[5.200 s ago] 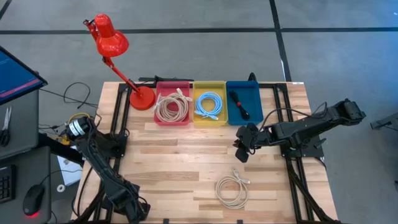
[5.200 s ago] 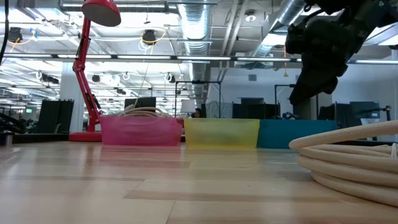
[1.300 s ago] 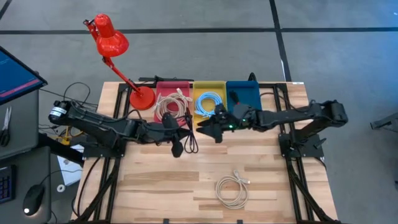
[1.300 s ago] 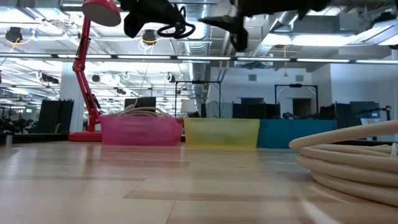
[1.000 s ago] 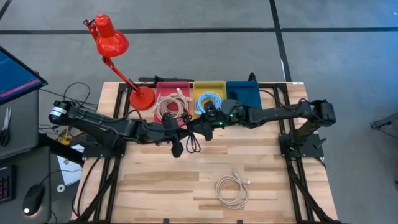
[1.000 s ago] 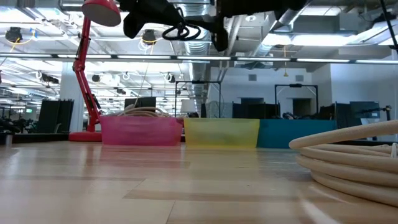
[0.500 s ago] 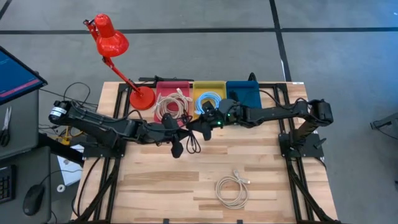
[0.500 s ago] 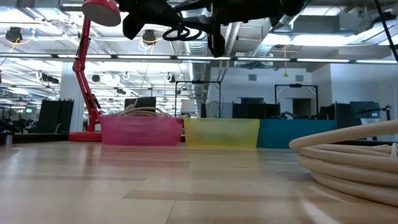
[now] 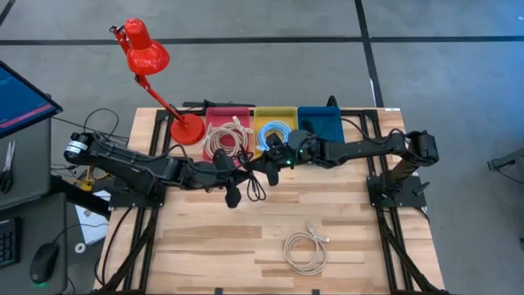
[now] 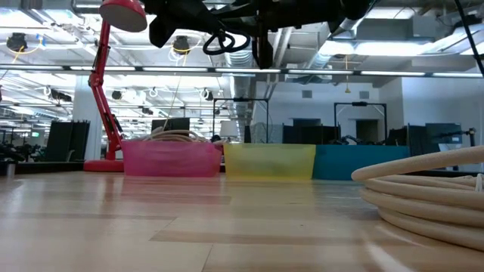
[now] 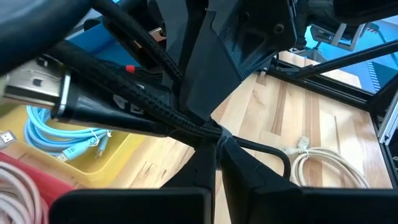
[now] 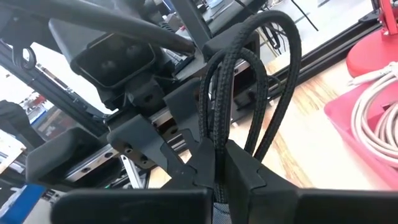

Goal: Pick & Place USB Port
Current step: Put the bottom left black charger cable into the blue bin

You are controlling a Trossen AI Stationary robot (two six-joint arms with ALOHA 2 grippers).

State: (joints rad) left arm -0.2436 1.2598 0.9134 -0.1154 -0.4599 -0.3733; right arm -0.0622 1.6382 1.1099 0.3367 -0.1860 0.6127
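— Above the table (image 9: 213, 221), toward its far edge, both arms meet in the air. Looks to me like a handover of the black USB cable (image 9: 252, 182): the left gripper (image 9: 235, 182) has its fingers pinched on the braided bundle, and the right gripper (image 9: 264, 166) has its fingers closed on the same bundle from the other side, judging by both wrist views.

— So what comes next?

— My guess is one of them has to let go while the other keeps its grip, then the cable gets carried to a bin. Loops hang loose below the grip, so they could snag on release.

— Which bins are there?

— Three in a row along the far edge. The red bin (image 9: 227, 116) holds a coil of beige cable (image 9: 225, 141), the yellow bin (image 9: 275, 115) a coil of light blue cable (image 9: 276, 138), and the blue bin (image 9: 322, 121) is mostly hidden by the right arm, so I cannot tell its contents.

— Anything else lying about?

— The red desk lamp (image 9: 147, 54) stands at the far left corner, and a white cable coil (image 9: 305, 250) lies alone near the front edge, well apart from both grippers.
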